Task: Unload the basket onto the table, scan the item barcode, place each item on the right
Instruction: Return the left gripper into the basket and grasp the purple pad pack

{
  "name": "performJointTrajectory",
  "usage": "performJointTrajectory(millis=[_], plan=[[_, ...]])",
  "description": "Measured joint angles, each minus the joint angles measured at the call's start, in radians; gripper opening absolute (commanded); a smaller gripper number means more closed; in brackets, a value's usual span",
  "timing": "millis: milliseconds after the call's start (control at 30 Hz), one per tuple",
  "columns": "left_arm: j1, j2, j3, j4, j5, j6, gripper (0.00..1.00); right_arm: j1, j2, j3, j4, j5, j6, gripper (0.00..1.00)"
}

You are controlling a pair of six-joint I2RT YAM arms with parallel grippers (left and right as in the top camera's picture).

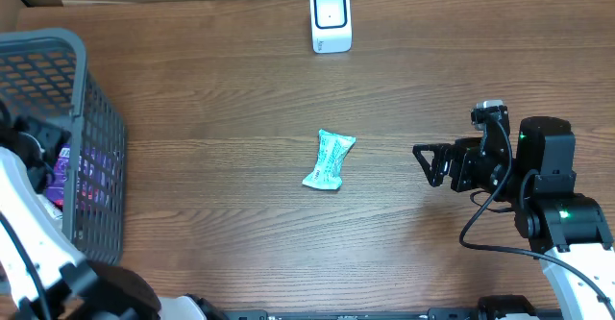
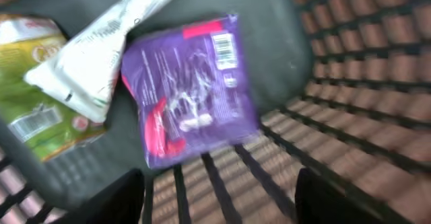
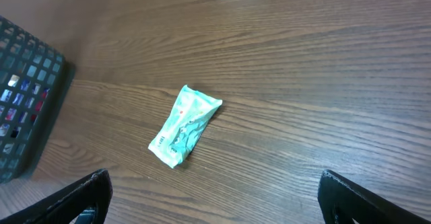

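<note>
The left gripper hangs inside the grey mesh basket with its two fingers spread apart and nothing between them. Just past the fingertips a purple packet lies flat on the basket floor, its barcode facing up near one corner. Right beside it on the left is a white packet, which lies partly over a green packet farther left. This view is blurred, so none of the print can be read.

The right gripper is over the right part of the table, pointing left, with its jaws wide apart and holding nothing. To its left and well apart from it, a teal packet lies flat on the bare wood at mid-table, its long side running roughly near to far with a slight tilt. No barcode can be made out on it. Beyond the packet, at the far edge, stands a small white scanner. The basket sits at the table's left edge
</note>
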Motion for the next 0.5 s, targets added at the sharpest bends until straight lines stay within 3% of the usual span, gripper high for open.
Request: performJointTrajectory(millis=[267, 400, 500], plan=[[0.049, 0.013, -0.257, 0.213, 0.064, 0.014, 0.78, 0.000, 0.000, 0.000, -0.001, 0.000, 0.000, 0.98], [0.049, 0.024, -0.328, 0.287, 0.065, 0.035, 0.87, 0.000, 0.000, 0.000, -0.001, 0.000, 0.000, 0.98], [0.055, 0.050, -0.356, 0.328, 0.065, 0.042, 0.88, 0.000, 0.000, 0.000, -0.004, 0.000, 0.000, 0.98]])
